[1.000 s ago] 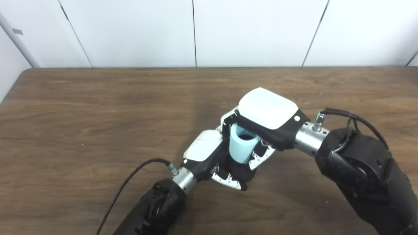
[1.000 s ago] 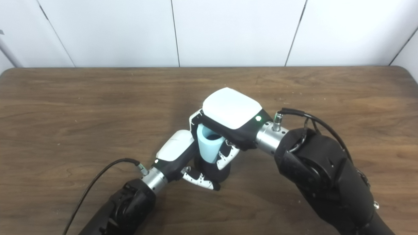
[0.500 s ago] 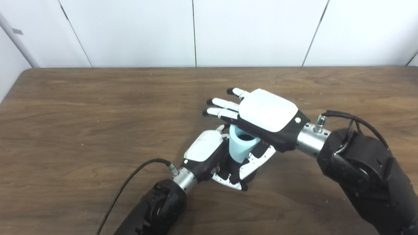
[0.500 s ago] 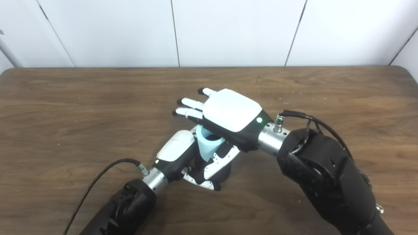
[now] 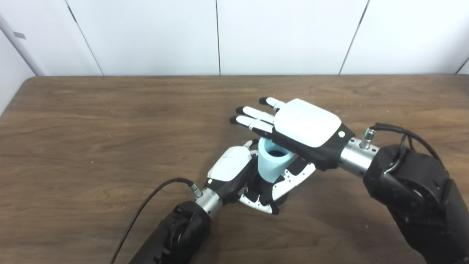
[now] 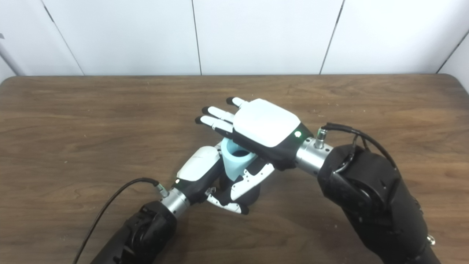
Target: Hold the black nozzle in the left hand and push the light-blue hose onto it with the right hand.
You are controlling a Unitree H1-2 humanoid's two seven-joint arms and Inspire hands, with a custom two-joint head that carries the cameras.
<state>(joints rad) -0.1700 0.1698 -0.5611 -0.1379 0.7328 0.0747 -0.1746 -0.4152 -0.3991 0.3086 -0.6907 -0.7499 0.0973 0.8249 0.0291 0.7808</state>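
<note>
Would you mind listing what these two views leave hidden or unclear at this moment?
- Black nozzle: in both views mostly covered by the left hand and the thumb of the right hand; its shape cannot be made out.
- Joint between light-blue hose and nozzle: the hose's lower end is hidden behind fingers, so how far it is seated is unclear.
- Right palm: faces down, unseen.
- Both forearms: cut off by the bottom edge.

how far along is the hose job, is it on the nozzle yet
Looks mostly done: the light-blue hose stands upright, its lower end down in the left hand, which is closed around the black nozzle. The right hand is open, fingers spread above the hose, holding nothing. How deep the hose is seated is hidden. Left: probably just confirming the fit.
</note>
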